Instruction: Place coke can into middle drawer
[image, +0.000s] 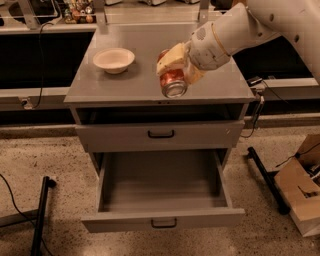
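The smooth white arm (280, 22) ends in a cream-padded pincer (176, 70) above the cabinet top (125, 86).

A beige bowl (114, 60) sits upright on the grey cabinet top (120, 86), left of the gripper (177, 73).

Grey metal bench (125, 85), centre, on a speckled terrazzo floor (55, 160). A long counter (145, 15) runs behind it, bearing small bottles (77, 10) at upper left. Below the counter lie dark recesses (35, 55) and a pale ledge (30, 95) near bench-top height. Left foreground: a black stand leg (40, 215) and a black cable (10, 192). Right: a black bar (265, 180) on the floor, beside a cardboard box (300, 200). The tool (172, 75) hangs over the front of the bench top.
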